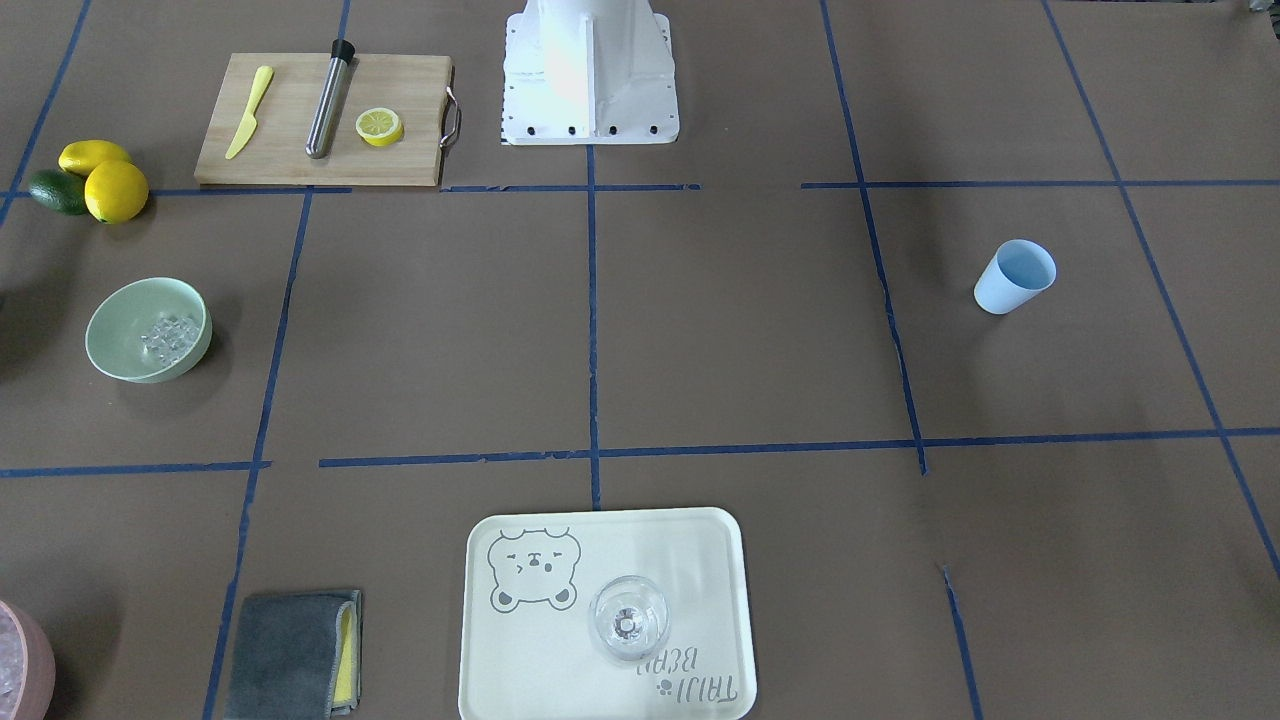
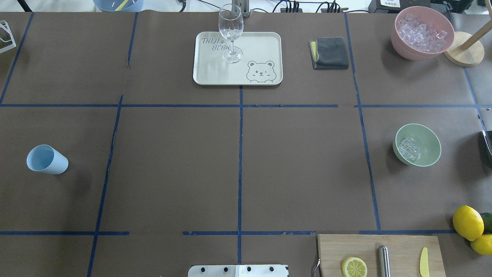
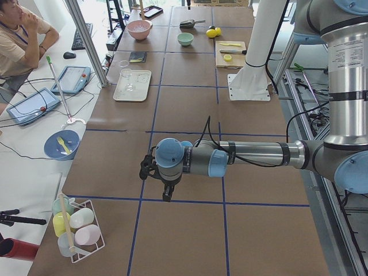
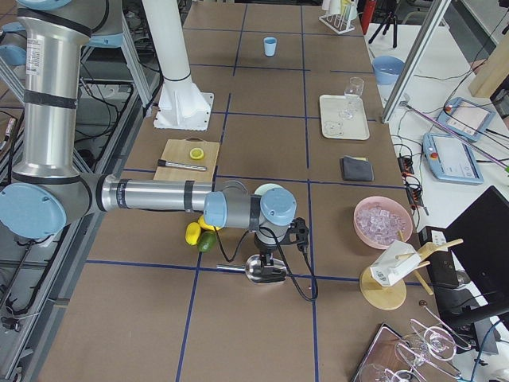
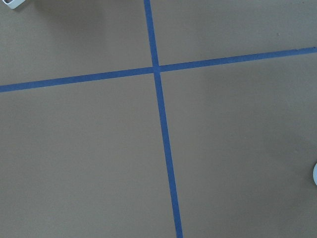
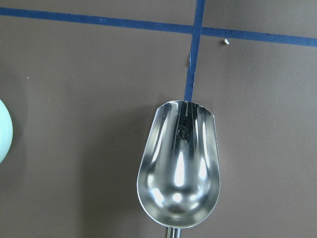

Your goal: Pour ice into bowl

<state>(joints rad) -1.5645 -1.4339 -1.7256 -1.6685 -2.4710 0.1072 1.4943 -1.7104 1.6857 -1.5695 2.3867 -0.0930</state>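
The mint-green bowl (image 1: 118, 352) stands on the table's right side (image 2: 426, 143). A small cluster of clear ice (image 1: 168, 336) lies inside it (image 2: 408, 148). My right gripper (image 4: 265, 256) hangs well above an empty metal scoop (image 6: 178, 163) that lies on the table beside the bowl, whose rim shows at the right wrist view's left edge (image 6: 2, 131). I cannot tell if this gripper is open or shut. My left gripper (image 3: 167, 195) hangs high over bare table near the blue cup (image 2: 47, 159). Its state cannot be told either.
A pink container of ice (image 2: 422, 32) stands at the far right. A white tray (image 2: 261, 46) holds a clear glass (image 2: 230, 32). A grey cloth (image 2: 329, 53) lies beside it. A cutting board (image 1: 290, 150) and lemons (image 1: 115, 190) sit near my base.
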